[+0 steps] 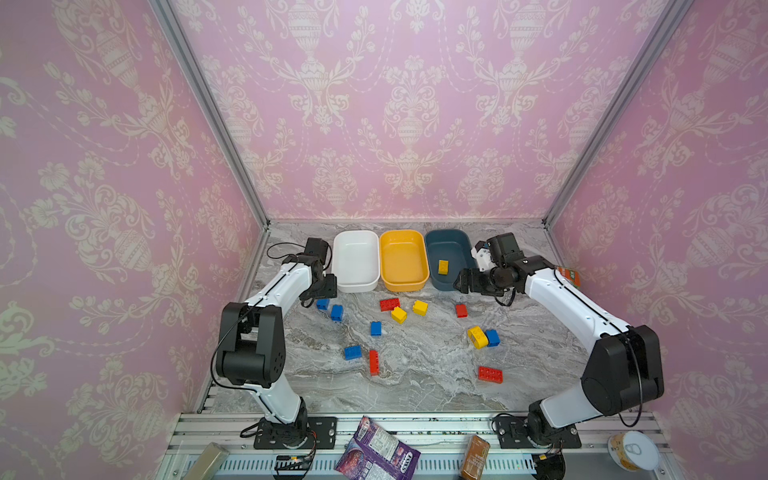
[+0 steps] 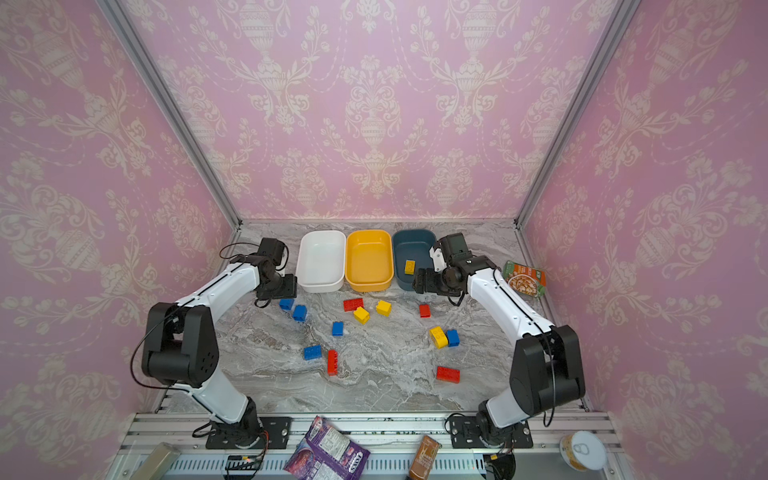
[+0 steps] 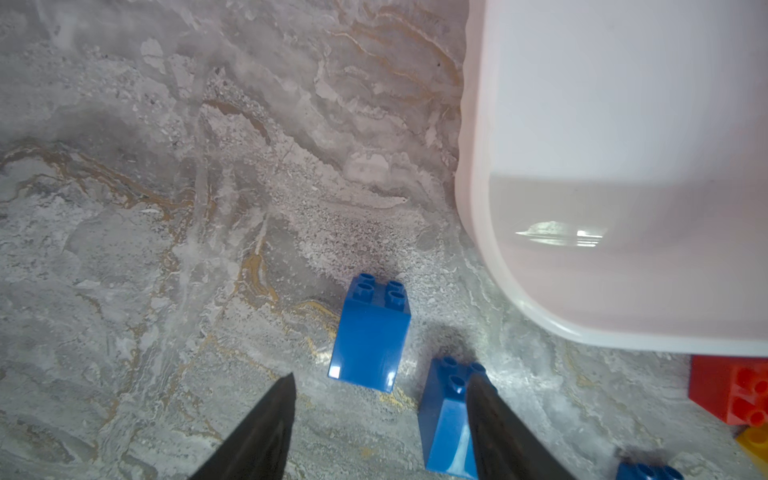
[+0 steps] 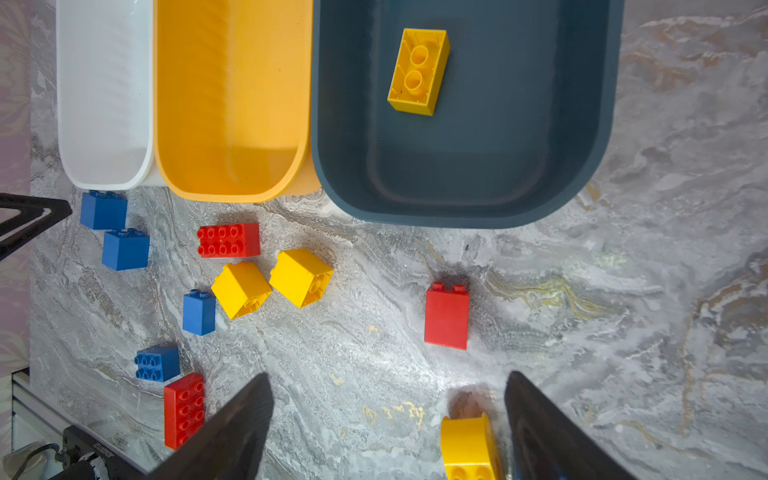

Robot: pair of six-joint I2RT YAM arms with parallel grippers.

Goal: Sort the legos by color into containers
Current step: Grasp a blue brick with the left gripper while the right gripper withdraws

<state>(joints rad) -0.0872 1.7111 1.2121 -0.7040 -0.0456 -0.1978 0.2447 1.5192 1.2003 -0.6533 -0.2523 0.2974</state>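
The worktop [image 1: 415,386] has a grey marble-pattern surface with tan veining, smooth, with a low sheen. The white tub [image 1: 355,266] is smooth moulded plastic, semi-gloss, with a bright highlight on its inner wall in the left wrist view. The yellow-orange tub [image 1: 403,262] next to the white tub is the same plastic with a satin finish; the dark teal tub [image 4: 478,174], farthest from the white tub, looks matt. The legos [image 1: 389,304] are hard glossy plastic; the blue brick [image 3: 370,336] just beside the white tub shows sharp reflections on its flat face. The fingers [image 3: 257,432] of the left hand [image 3: 381,376] are matt black.
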